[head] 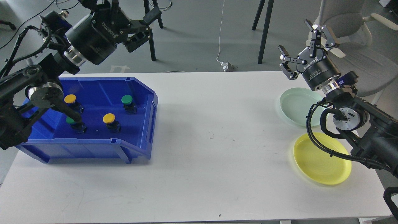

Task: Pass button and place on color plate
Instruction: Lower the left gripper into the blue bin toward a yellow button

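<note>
A blue bin (93, 145) at the table's left holds several push buttons: a yellow one (70, 99) at the back left, a green one (127, 99) at the back right, a yellow one (108, 118) in the middle, and a green one (71, 121) partly hidden behind my left arm's cable. My left gripper (126, 11) is open and empty, high above the bin's back wall. My right gripper (300, 43) is open and empty, raised above the table's far right edge, behind the pale green plate (295, 105). A yellow plate (321, 158) lies nearer, partly under my right arm.
The white table (211, 140) spans the view. Black stand legs (264, 31) and a white cable (221, 31) are on the floor behind it. A grey chair (351, 18) stands at the back right.
</note>
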Robot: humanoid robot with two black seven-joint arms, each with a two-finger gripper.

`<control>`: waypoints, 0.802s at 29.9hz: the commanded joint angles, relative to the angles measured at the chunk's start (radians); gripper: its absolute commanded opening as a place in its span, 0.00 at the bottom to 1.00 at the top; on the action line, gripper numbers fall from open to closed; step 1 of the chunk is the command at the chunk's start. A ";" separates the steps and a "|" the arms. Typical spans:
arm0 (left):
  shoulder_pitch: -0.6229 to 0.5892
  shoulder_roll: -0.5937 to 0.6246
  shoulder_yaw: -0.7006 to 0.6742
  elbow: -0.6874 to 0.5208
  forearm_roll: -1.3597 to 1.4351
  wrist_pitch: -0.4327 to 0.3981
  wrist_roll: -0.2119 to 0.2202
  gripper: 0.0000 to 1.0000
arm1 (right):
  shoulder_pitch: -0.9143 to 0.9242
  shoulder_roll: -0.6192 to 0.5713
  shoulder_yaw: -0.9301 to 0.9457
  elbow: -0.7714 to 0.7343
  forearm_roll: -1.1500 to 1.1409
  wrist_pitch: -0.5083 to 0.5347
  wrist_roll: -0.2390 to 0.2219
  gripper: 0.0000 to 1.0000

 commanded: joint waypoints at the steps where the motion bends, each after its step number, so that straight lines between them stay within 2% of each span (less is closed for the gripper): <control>1: -0.001 0.139 0.076 -0.016 0.188 0.091 0.000 1.00 | -0.008 -0.002 -0.002 -0.005 0.000 0.000 0.000 0.99; 5: -0.001 0.300 0.121 -0.007 0.499 0.108 0.000 1.00 | -0.015 0.000 -0.002 -0.049 0.000 0.000 0.000 0.99; 10: 0.002 0.340 0.149 0.038 0.907 0.128 0.000 1.00 | -0.021 0.006 -0.010 -0.076 -0.002 0.000 0.000 0.99; 15: -0.001 0.340 0.216 0.064 0.958 0.130 0.000 1.00 | -0.032 0.011 -0.011 -0.079 -0.002 0.000 0.000 0.99; 19: -0.004 0.323 0.259 0.147 0.958 0.134 0.000 1.00 | -0.032 0.028 -0.013 -0.097 -0.002 0.000 0.000 0.99; 24: 0.008 0.204 0.308 0.242 0.960 0.197 0.000 1.00 | -0.032 0.032 -0.011 -0.099 -0.002 0.000 0.000 0.99</control>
